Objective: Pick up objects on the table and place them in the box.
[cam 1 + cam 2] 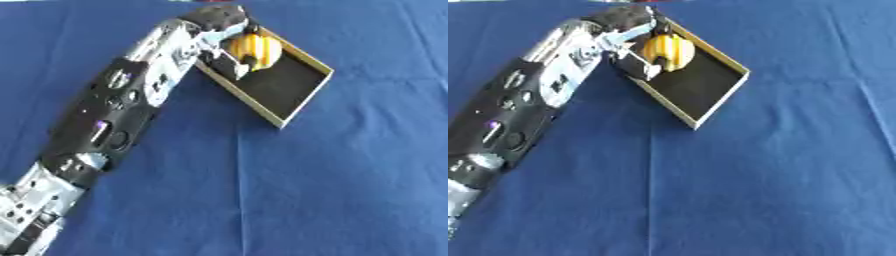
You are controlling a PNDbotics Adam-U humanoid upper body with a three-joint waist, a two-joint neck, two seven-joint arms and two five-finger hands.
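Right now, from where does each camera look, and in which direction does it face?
Left eye view: sits in the robot's head, faces down at the blue table; the left arm crosses from the lower left, its left hand at the box with a yellow object.
Right eye view: beside it, same downward look, scene shifted slightly leftward.
Both share the arm, box, yellow object and cloth; no right hand shows.

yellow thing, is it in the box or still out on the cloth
In the box. The yellow object sits over the box's dark floor, within its tan walls, at the far end, with the left hand around it.
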